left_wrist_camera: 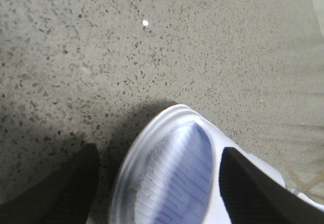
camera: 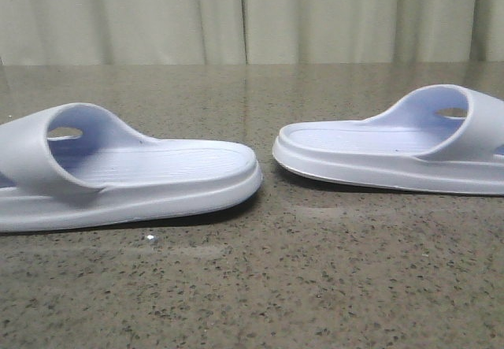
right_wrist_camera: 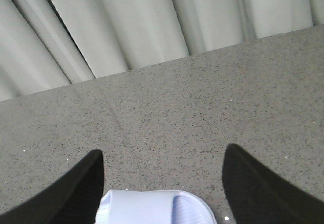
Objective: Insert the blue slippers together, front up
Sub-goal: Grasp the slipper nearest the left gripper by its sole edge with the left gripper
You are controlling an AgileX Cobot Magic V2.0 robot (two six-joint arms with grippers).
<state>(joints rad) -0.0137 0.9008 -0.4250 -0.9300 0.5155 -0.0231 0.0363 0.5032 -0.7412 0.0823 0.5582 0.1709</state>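
Two blue slippers, left slipper [camera: 126,172] and right slipper [camera: 394,148], lie heel to heel, apart, on the speckled table [camera: 260,286]. Left gripper [left_wrist_camera: 159,183] and right gripper [right_wrist_camera: 162,183]: jaws spread wide, each above one slipper, holding nothing.

The left gripper [left_wrist_camera: 157,183] is seen with its black fingers [left_wrist_camera: 66,193] spread wide apart. The right gripper [right_wrist_camera: 162,183] is likewise held open, its fingers [right_wrist_camera: 263,188] well apart.

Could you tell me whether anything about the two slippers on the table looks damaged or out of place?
Nothing stands out. The left slipper and the right slipper both lie sole-down and intact on the speckled table, heels facing each other with a small gap between.
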